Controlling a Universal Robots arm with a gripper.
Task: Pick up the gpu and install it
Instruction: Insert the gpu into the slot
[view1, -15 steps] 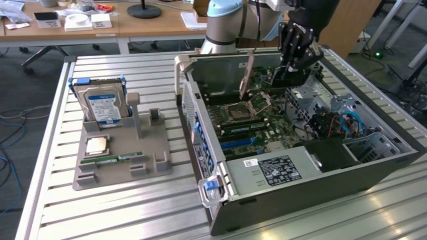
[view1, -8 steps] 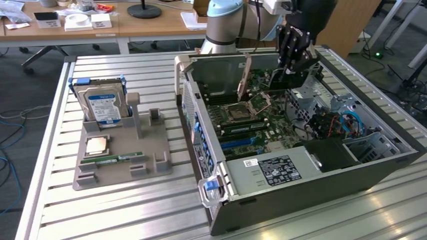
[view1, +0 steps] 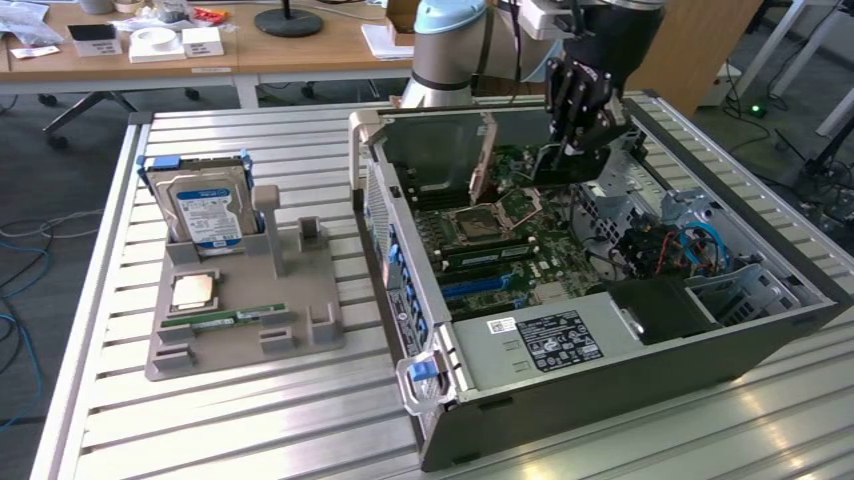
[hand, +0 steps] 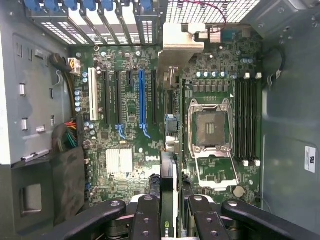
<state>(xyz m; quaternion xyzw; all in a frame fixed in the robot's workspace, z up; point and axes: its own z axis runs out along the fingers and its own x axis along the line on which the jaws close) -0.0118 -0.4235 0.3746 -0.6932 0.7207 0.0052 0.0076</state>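
Observation:
My gripper (view1: 585, 135) hangs over the open computer case (view1: 747, 340), shut on the gpu (view1: 563, 165). The card shows as a dark plate under the black fingers, held above the green motherboard (view1: 514, 250). In the wrist view the gpu (hand: 169, 175) is seen edge-on between the two fingers (hand: 147, 215). Its silvery bracket (hand: 179, 45) points toward the slotted case wall with the blue tabs. The gripper (hand: 172, 207) holds the card above the board, beside the long blue slot (hand: 141, 97) and the processor socket (hand: 212, 127). I cannot tell whether the card touches the board.
A grey holder (view1: 307, 335) stands at the exterior view's left on the slatted table. It carries a blue-labelled hard drive (view1: 207, 205), a processor chip (view1: 196, 290) and a narrow RAM stick (view1: 220, 320). Cables and drive cages (view1: 667, 245) crowd the case's right part.

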